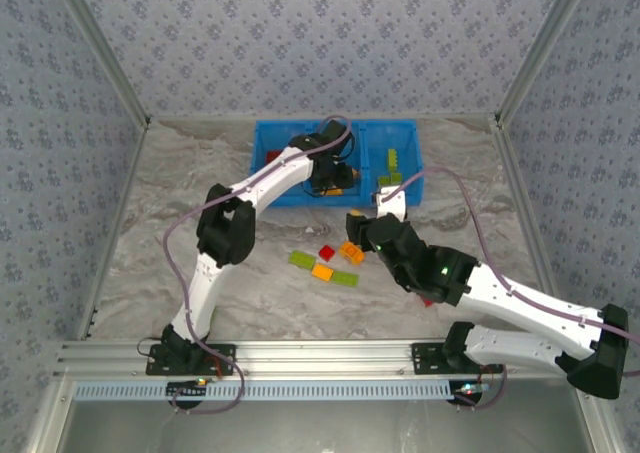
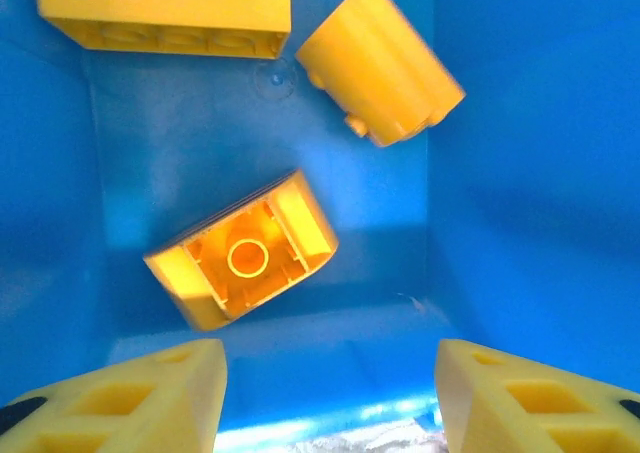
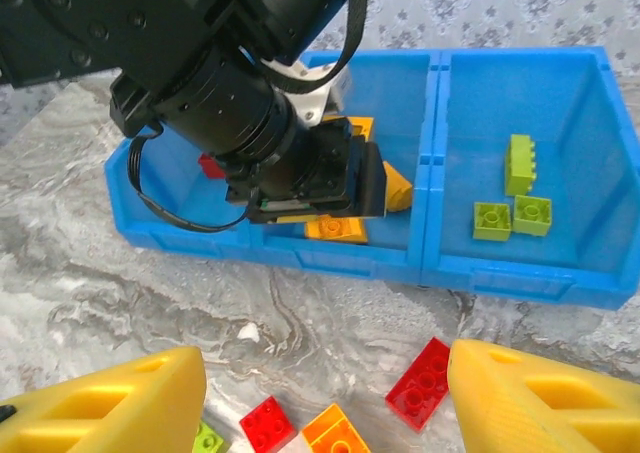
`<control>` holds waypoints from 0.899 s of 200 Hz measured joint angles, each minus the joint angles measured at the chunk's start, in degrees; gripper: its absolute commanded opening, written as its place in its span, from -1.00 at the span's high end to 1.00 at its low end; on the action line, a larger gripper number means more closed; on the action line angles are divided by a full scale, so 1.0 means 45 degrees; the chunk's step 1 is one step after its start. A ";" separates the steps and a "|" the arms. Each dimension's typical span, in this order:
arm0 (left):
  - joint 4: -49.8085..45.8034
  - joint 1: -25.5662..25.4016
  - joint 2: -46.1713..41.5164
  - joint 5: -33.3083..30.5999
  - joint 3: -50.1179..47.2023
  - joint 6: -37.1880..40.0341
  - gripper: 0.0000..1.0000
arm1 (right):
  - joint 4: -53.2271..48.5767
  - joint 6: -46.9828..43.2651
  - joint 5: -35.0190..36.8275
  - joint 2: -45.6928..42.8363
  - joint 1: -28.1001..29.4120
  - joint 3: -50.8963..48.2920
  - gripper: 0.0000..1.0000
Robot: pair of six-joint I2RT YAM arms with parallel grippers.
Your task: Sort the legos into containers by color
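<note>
**Tray** (image 3: 500, 278): blue, with three compartments, at the far centre of the tabletop (image 1: 180, 273).
- The left compartment shows one red brick (image 3: 210, 165), partly hidden by the arm.
- The middle compartment holds orange-yellow pieces.
- The right compartment holds three green bricks (image 3: 520, 163).

**Left claw** (image 2: 330, 368): spread and empty. It hangs inside the middle compartment, over an upturned orange-yellow brick (image 2: 245, 258). A rounded brick (image 2: 380, 63) and a square frame (image 2: 165, 18) lie farther in.

**Right claw** (image 3: 325, 373): spread and empty. It hovers above the tabletop just on the near side of the tray.

**Loose bricks**: a handful lie unsorted on the tabletop between the tray and the arm bases. Under the right claw are a long red brick (image 3: 430, 383), a small red brick (image 3: 268, 423) and an orange brick (image 3: 335, 435). A green brick (image 1: 302, 260) lies to the left.

**Step in hand (judged)**: sorting is partly done. The left arm is at the drop-off point for orange-yellow, and the right arm is lining up a pick.

**Next move (judged)**: the left claw needs to lift clear of the tray walls. The right claw needs to descend squarely over one brick, probably a red one, close on it, and carry it to the left compartment without meeting the left arm.
</note>
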 measured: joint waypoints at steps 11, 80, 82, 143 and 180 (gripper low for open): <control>0.0034 -0.0034 -0.0641 -0.0155 -0.0466 -0.0029 -0.13 | 0.0194 -0.0287 -0.0670 -0.0039 -0.0097 -0.0160 -0.35; -0.0015 -0.0194 -1.2580 -0.2783 -0.8432 -0.1778 -0.15 | 0.4328 -0.3298 -0.7281 0.3988 0.0355 -0.1321 -0.42; -0.0121 -0.0194 -1.3061 -0.2890 -0.8660 -0.1889 -0.15 | 0.4469 -0.3458 -0.7461 0.4289 0.0442 -0.1273 -0.43; -0.3609 -0.0189 -2.1464 -0.5008 -1.1550 -0.4080 -0.23 | 0.6329 -0.6989 -1.0074 1.1244 0.2652 0.2705 -0.62; -0.5450 -0.0189 -2.2561 -0.5906 -1.0754 -0.4726 -0.23 | 0.6513 -0.8247 -1.0078 1.3401 0.3283 0.4877 -0.84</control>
